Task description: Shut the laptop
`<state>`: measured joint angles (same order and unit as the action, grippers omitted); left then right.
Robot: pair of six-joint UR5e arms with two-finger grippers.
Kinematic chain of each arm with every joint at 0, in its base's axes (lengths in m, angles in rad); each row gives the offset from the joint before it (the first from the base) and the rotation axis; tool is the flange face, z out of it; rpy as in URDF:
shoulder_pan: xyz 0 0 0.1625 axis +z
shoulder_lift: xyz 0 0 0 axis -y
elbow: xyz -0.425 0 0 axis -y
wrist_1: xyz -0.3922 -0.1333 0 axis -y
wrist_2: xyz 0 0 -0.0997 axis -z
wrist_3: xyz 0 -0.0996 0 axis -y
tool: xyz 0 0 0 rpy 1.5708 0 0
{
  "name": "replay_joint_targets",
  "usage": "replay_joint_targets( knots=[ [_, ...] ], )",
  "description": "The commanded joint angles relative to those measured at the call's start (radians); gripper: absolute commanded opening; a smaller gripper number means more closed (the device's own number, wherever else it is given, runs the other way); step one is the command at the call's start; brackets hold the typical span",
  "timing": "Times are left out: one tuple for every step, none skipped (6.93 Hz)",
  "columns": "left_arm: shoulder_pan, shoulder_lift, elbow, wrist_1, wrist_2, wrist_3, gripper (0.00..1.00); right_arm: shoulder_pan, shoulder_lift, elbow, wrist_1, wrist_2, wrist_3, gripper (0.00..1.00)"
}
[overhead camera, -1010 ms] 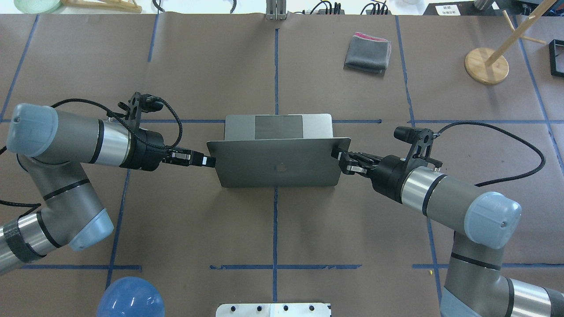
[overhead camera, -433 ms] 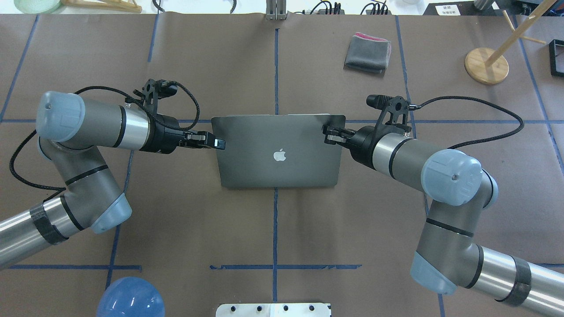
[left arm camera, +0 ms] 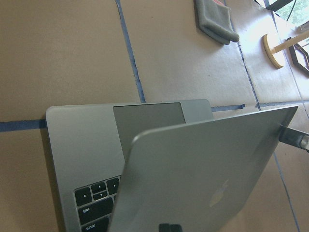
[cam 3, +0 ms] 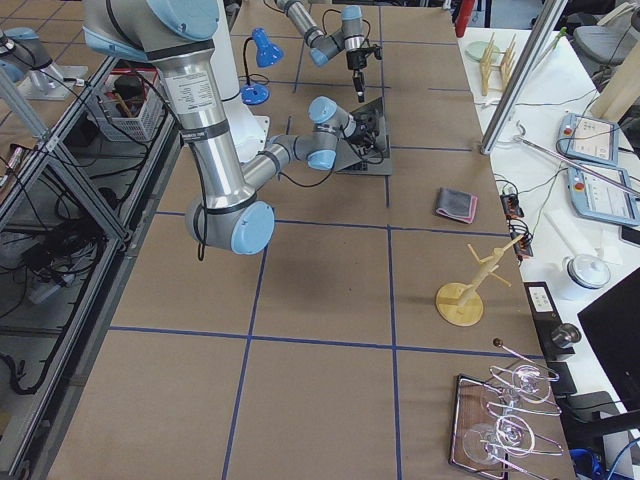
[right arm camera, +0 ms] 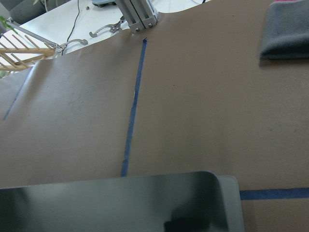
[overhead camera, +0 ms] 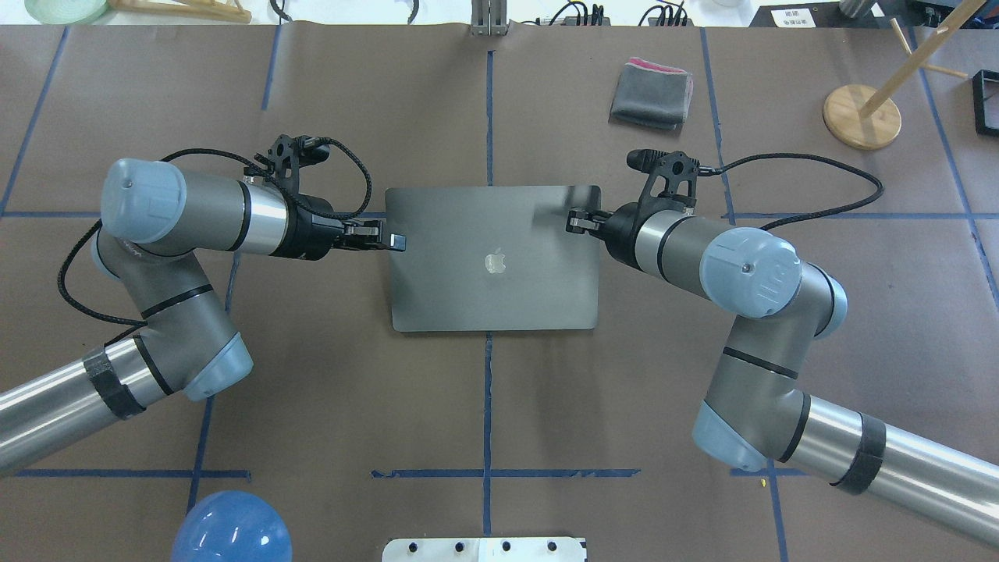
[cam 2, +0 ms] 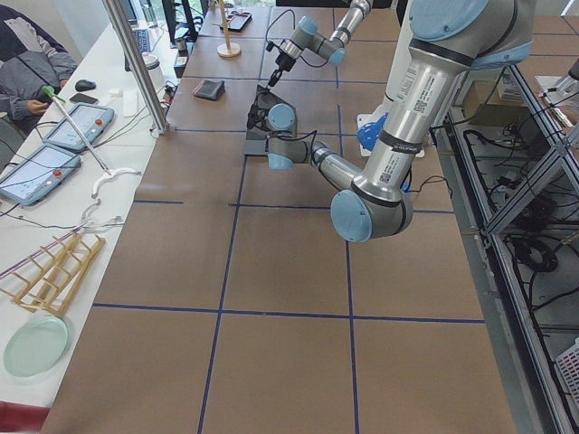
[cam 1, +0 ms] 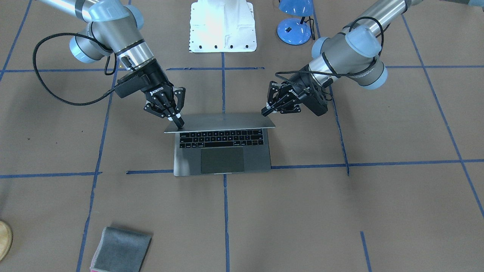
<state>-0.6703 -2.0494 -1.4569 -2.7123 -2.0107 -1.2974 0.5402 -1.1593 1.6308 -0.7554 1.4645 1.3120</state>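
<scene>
A laptop sits centred on the desk, lid tilted low over its keys. The left gripper and right gripper, each closed and holding nothing, touch the lid's top corners.

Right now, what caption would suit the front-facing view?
Left gripper and right gripper touch the lid corners of the laptop, half shut.

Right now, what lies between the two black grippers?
The slim grey-silver metal laptop, lid partly lowered, lies between left gripper and right gripper, in the overhead view.
</scene>
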Motion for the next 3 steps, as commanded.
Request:
replay_joint_targets(
  knots=[
    [0.003,-0.075,0.148,0.002,0.035,0.003,0.00,0.006,0.021,-0.077,-0.001,0.002,-0.002,0.00],
    [0.008,-0.092,0.212,-0.001,0.074,0.006,0.00,0.006,0.027,-0.097,-0.001,0.002,-0.002,0.00],
    [0.011,-0.095,0.239,-0.001,0.085,0.012,0.00,0.006,0.029,-0.104,-0.001,0.003,-0.002,0.00]
  ],
)
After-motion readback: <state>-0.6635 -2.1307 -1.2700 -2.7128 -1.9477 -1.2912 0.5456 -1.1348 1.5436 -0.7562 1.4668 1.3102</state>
